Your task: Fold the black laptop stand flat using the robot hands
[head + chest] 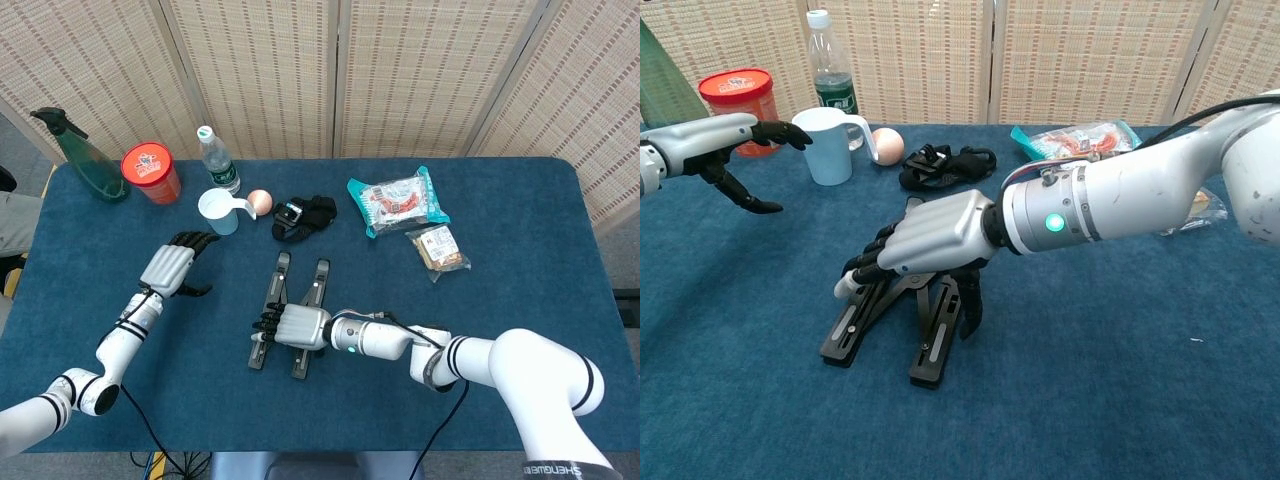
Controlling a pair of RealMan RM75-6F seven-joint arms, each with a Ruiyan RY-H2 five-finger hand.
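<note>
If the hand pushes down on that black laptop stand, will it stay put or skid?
The laptop stand lies low on the cloth-covered table, so it probably won't tip. Its rigid crossed bars likely scissor rather than flex under the right robot hand.

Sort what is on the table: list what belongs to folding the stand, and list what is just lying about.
For the job:
black laptop stand
right hand, down on the stand
left hand, off to the side, holding nothing

Lying about:
spray bottle
red canister
water bottle
white cup
egg
black strap
snack packets
</note>
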